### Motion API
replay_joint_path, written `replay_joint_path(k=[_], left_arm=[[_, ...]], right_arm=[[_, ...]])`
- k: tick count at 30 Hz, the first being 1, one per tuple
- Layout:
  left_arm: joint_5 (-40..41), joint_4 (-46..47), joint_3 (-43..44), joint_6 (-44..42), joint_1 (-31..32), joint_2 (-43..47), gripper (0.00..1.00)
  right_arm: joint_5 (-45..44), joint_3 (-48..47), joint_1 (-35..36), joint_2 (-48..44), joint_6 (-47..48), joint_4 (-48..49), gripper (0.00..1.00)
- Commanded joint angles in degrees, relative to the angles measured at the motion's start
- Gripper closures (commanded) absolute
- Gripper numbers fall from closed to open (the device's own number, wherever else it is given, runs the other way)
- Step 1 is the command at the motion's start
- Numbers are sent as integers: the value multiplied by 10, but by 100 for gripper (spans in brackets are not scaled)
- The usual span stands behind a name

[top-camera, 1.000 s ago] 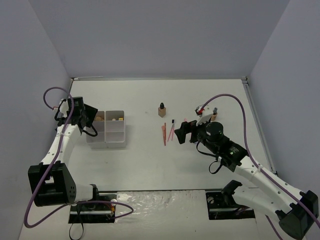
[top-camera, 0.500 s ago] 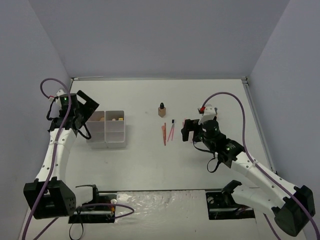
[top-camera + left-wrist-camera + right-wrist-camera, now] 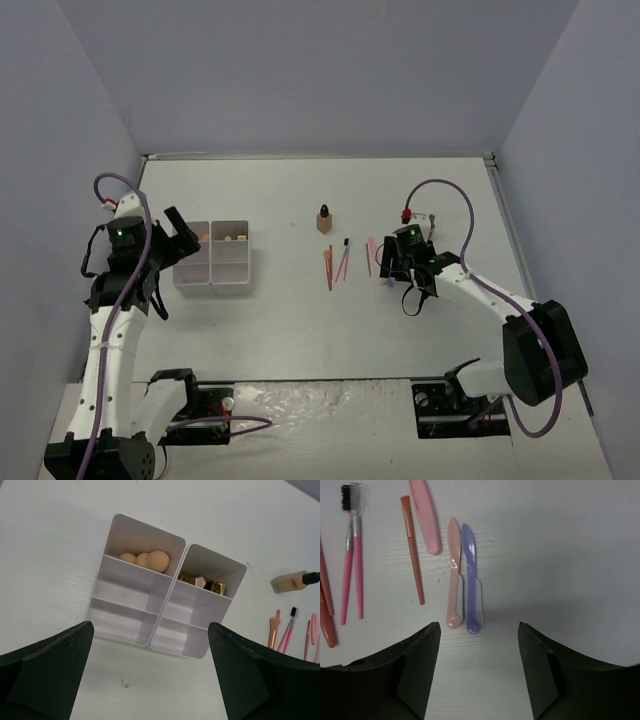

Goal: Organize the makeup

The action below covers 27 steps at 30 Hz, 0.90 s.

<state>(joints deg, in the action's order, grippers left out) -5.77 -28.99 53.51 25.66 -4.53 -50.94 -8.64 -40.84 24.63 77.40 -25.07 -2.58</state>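
Stick (lilac, touching a peach stick) is straddled by the unclenched right gripper, evidently for grasping; left gripper is released.

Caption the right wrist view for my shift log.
Right gripper, open, above peach spatula and lilac spatula lying side by side, pink brushes nearby.

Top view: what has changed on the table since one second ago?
The left arm lifted back from the box, left fingers open. The right arm swung round; right fingers now hang open above the peach stick and lilac stick. Box, bottle, brushes stayed.
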Motion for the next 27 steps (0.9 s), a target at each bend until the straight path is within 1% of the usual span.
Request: replay_joint_path(k=[1,3,6,9,14,18,27], left_arm=[[-40,41,-20,-42,19,9,3],[-39,45,-30,-50,29,13,3],[-28,46,-38,-55,39,12,3],[-24,47,-44,-56,61,13,3],[-29,50,-43,-48,76,12,3],[-40,52,-33,-42,86,8,3],[-69,55,-23,-23,100,-2,3]], right_arm=[[-10,-45,-10,40,-8,12,47],[-8,-49,-13,63,-6,17,51],[-6,-58,-15,87,-5,20,54],[-9,-60,-18,104,-8,20,58],[-15,-54,-24,124,-16,40,66],[-18,-44,-30,131,-19,43,67],[-10,-21,-33,138,-22,46,67]])
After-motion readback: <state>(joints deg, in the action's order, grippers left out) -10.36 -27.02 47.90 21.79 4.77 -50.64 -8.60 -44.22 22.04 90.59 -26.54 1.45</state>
